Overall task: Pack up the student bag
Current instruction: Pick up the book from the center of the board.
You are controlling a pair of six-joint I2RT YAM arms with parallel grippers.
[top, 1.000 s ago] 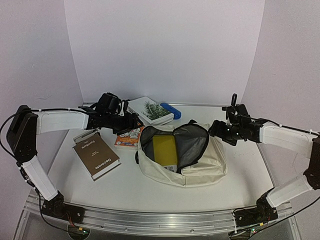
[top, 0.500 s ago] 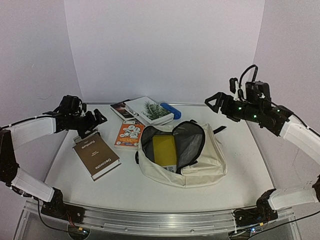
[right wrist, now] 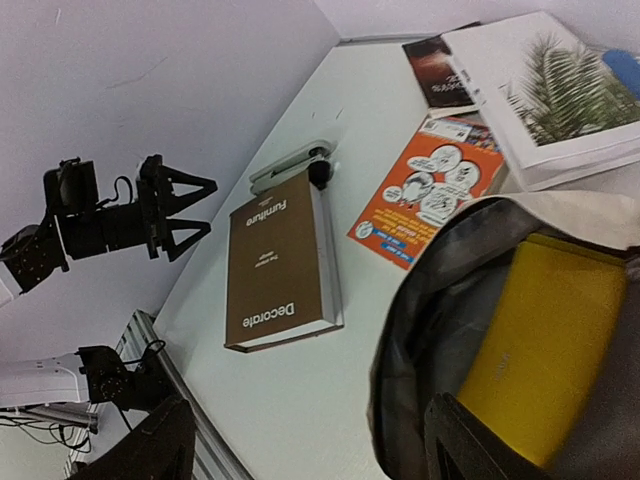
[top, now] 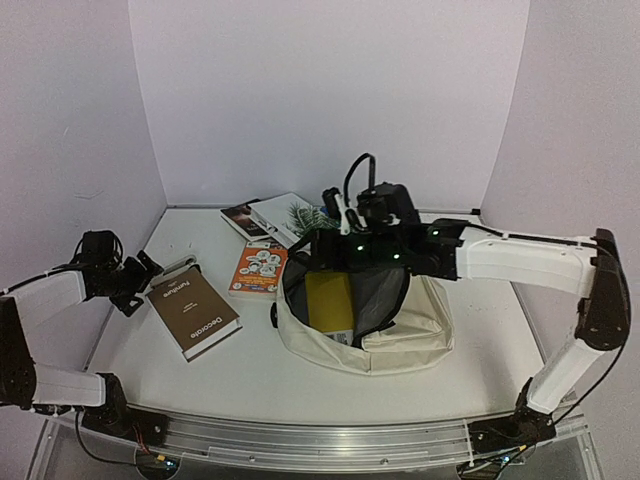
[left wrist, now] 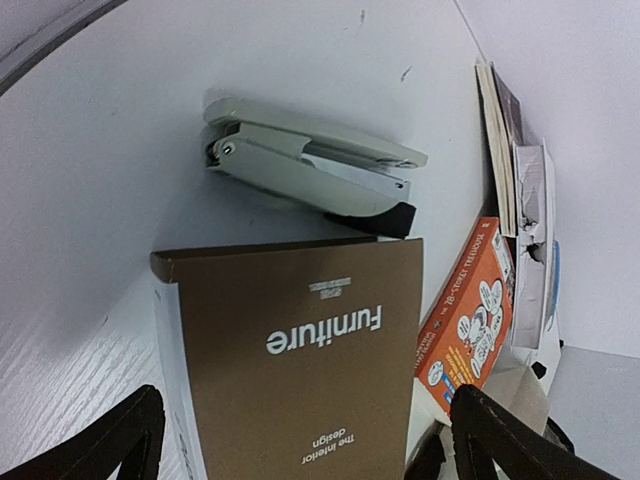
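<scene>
A: Where is the large cream fabric backpack (top: 400, 335)?

B: In the middle of the white desk (top: 250, 375). It lies unzipped with its dark grey lining showing, and a flat yellow book (top: 330, 300) is inside.

A: And the right gripper (right wrist: 310, 405)?

B: It hangs over the rear left rim of the backpack. Its fingers are wide apart and hold nothing.

A: The left gripper (right wrist: 208, 207)?

B: It is spread apart too and empty, near the desk's left edge. It faces a brown hardcover book (left wrist: 300, 350). A grey stapler (left wrist: 310, 165) lies against that book's far end, and an orange booklet (top: 258, 268) lies between the book and the backpack.
</scene>
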